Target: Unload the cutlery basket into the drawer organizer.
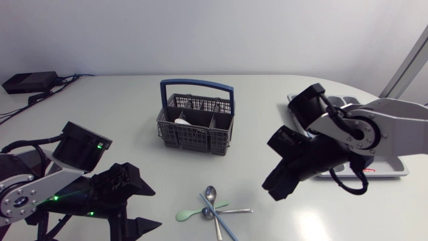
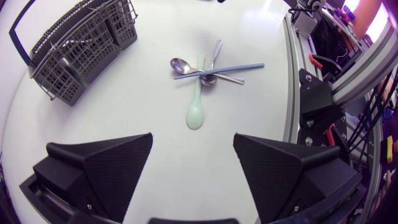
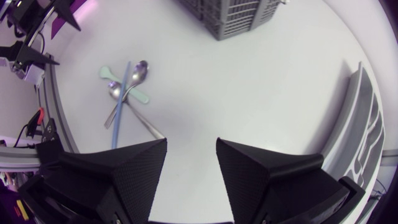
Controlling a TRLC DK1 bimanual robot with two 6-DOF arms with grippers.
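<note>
The grey cutlery basket [image 1: 196,124] with a blue handle stands mid-table, something white lying in one compartment. In front of it lies a crossed pile on the bare table: two metal spoons [image 1: 212,195], a mint green spoon [image 2: 196,102] and a thin blue stick [image 2: 219,70]. My left gripper [image 1: 146,209] is open at the front left, the pile ahead of its fingers [image 2: 193,140]. My right gripper [image 1: 275,189] hangs open and empty above the table, right of the pile [image 3: 191,143]. The grey drawer organizer [image 1: 384,172] lies at the right, mostly hidden under my right arm.
The basket [image 3: 239,15] and the pile [image 3: 127,87] lie ahead of the right gripper, the organizer's rim [image 3: 367,130] beside it. A black box and cables [image 1: 30,82] rest at the far left corner. The table's front edge runs close in front of the pile.
</note>
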